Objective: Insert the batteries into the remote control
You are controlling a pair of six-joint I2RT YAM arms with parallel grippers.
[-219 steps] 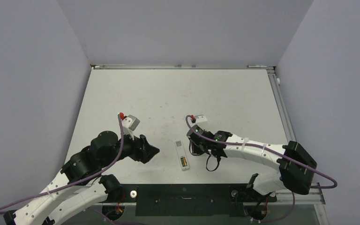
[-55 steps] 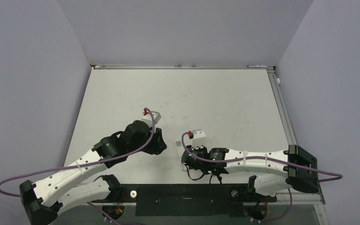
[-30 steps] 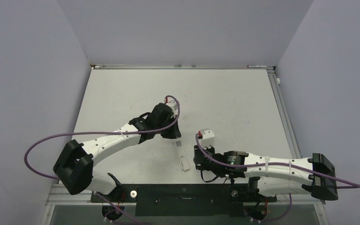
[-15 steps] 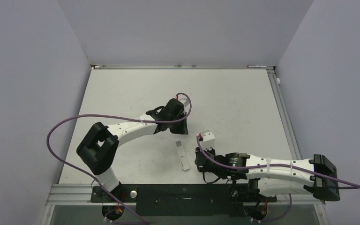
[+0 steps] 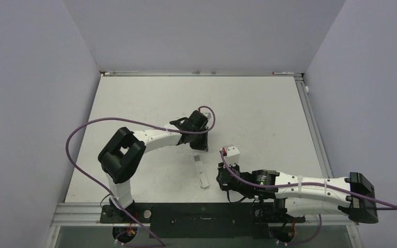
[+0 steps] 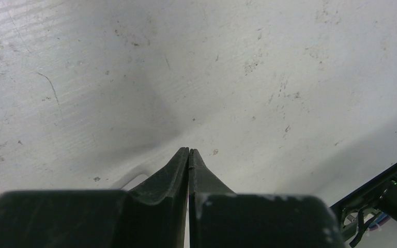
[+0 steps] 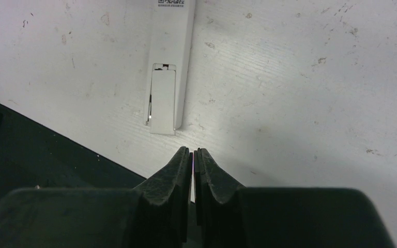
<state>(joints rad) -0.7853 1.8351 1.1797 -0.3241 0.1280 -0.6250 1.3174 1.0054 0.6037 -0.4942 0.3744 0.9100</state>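
The remote control (image 5: 200, 170) is a slim white bar lying flat near the table's front edge. In the right wrist view the remote control (image 7: 168, 67) lies back side up, a white cover panel (image 7: 162, 98) sitting over its compartment. The batteries are hidden. My left gripper (image 5: 201, 147) hovers at the remote's far end; my left gripper (image 6: 188, 151) is shut and holds nothing. My right gripper (image 5: 221, 180) sits just right of the remote's near end. In its own view my right gripper (image 7: 193, 150) is shut and empty, its tips a short way from the remote's end.
The table (image 5: 248, 108) is white and scuffed, with grey walls on three sides. A black rail (image 5: 201, 213) runs along the near edge and shows as a dark band (image 7: 31, 150) close to my right fingers. Purple cables loop over both arms.
My left arm has swung right and forward to the remote's far end. My right gripper has closed and drawn back toward the near edge, beside the remote. The remote has not moved.
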